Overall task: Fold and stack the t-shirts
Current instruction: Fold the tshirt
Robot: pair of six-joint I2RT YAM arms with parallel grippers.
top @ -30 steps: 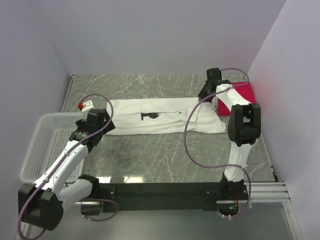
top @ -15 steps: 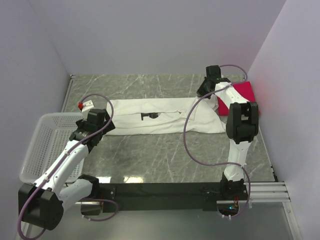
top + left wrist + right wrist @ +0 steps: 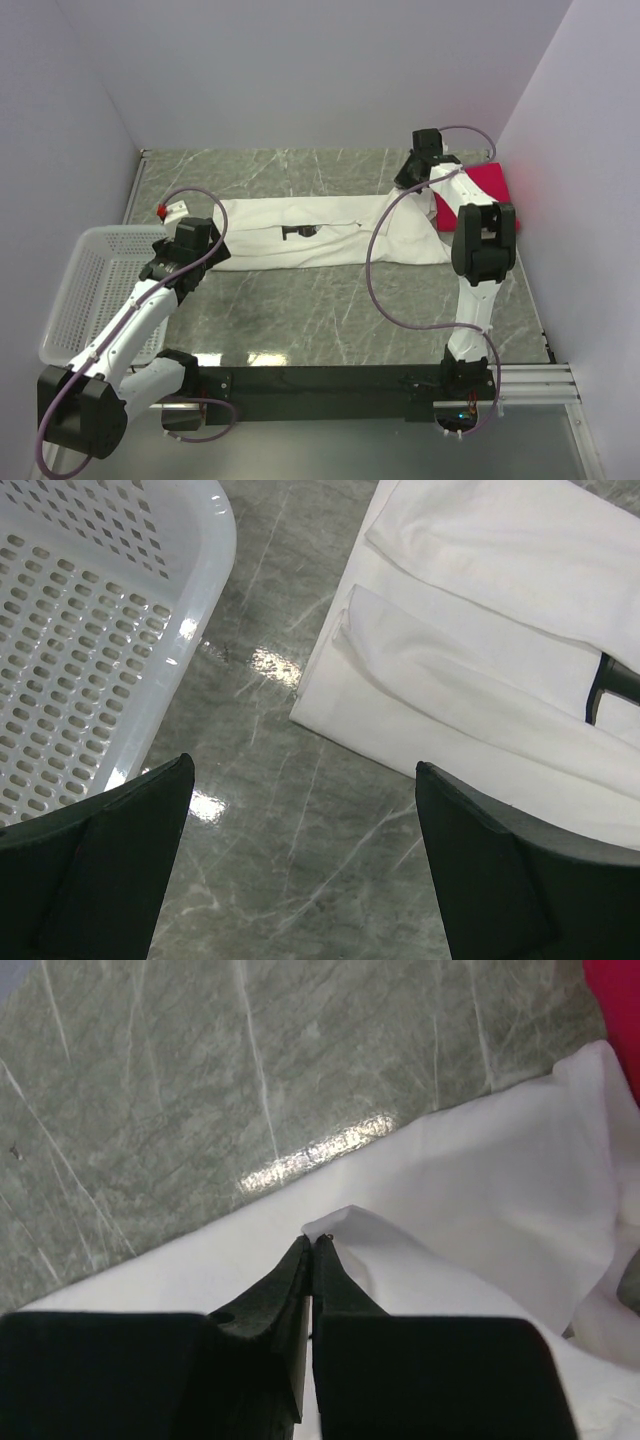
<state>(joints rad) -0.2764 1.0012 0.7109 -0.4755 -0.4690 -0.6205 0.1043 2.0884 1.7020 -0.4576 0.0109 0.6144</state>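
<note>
- White t-shirt (image 3: 330, 232): spread as a long, narrow band across the middle of the counter (image 3: 330, 300), with folds along its length. Small black print (image 3: 300, 232) shows on the upper face, left of the shirt's middle.
- Red t-shirt (image 3: 492, 182): folded flat, lying at the white t-shirt's right end toward its far side, just beside it and partly hidden by the right arm.
- Right end effector (image 3: 312, 1245): over the far edge of the white t-shirt near its right end. Fingers are pressed together, clamped on a small raised peak of the white cloth.
- Left end effector (image 3: 305, 780): above bare counter at the white t-shirt's near left corner. Fingers are spread wide apart and hold nothing, clear of the cloth.
- White plastic mesh basket (image 3: 95, 285): left of the white t-shirt, near its left end but apart from it, with a strip of counter between them.
</note>
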